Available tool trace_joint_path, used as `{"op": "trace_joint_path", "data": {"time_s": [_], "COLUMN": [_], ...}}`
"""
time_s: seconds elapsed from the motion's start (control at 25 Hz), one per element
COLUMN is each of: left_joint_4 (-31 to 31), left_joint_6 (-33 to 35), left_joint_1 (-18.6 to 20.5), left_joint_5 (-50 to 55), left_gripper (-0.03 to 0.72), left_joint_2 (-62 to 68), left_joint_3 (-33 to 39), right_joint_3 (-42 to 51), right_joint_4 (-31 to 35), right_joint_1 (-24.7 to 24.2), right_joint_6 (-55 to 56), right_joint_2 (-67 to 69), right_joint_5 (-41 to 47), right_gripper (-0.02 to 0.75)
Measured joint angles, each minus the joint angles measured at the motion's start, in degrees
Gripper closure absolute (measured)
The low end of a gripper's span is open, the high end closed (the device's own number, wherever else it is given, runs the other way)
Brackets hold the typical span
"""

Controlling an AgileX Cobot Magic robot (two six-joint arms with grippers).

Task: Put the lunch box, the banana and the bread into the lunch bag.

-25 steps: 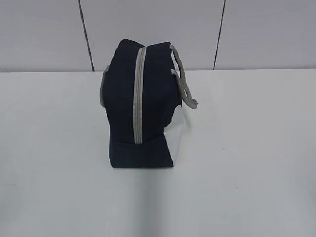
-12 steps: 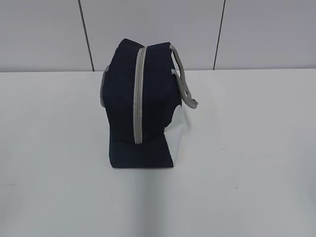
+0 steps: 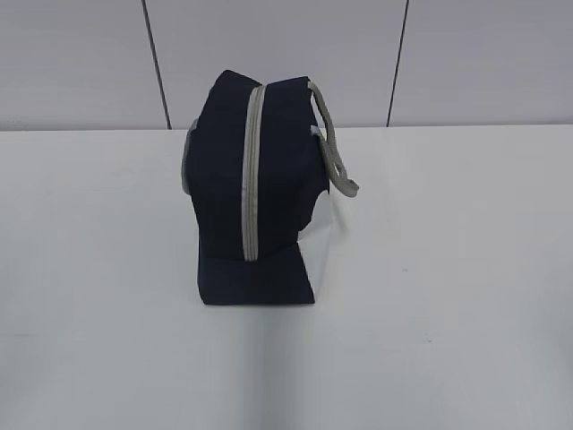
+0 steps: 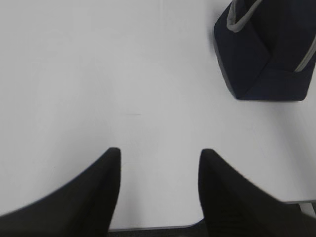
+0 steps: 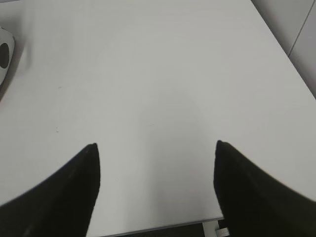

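Observation:
The navy lunch bag [image 3: 255,193] stands on the white table with its grey zipper [image 3: 252,170] closed along the top and front; a grey strap handle [image 3: 335,152] hangs off its right side. It also shows as the lunch bag [image 4: 269,49] at the top right of the left wrist view. My left gripper [image 4: 160,150] is open over bare table near the front edge, well away from the bag. Over bare table too, my right gripper [image 5: 155,144] is open wider and holds nothing. The lunch box, the banana and the bread are out of view. Neither arm appears in the exterior view.
The white table [image 3: 448,269] runs to a grey panelled wall [image 3: 286,54] behind. Its front edge [image 4: 148,228] lies just under my left fingers. A white part of the bag [image 5: 4,59] with a dark hole shows at the left edge of the right wrist view.

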Motion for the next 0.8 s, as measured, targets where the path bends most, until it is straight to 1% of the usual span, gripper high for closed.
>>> {"op": "trace_joint_path", "data": {"time_s": [0.2,0.52,0.8], "left_joint_4": [0.0,0.0,0.0], "left_joint_6": [0.0,0.0,0.0], "left_joint_1": [0.0,0.0,0.0], "left_joint_5": [0.0,0.0,0.0], "left_gripper": [0.342,0.349,0.383], "left_joint_2": [0.0,0.0,0.0], "left_joint_3": [0.0,0.0,0.0], "right_joint_3": [0.0,0.0,0.0], "right_joint_4": [0.0,0.0,0.0], "right_joint_1": [0.0,0.0,0.0], "right_joint_6": [0.0,0.0,0.0], "right_joint_2": [0.0,0.0,0.0], "right_joint_5": [0.0,0.0,0.0], "right_gripper": [0.208,0.207,0.207]}}
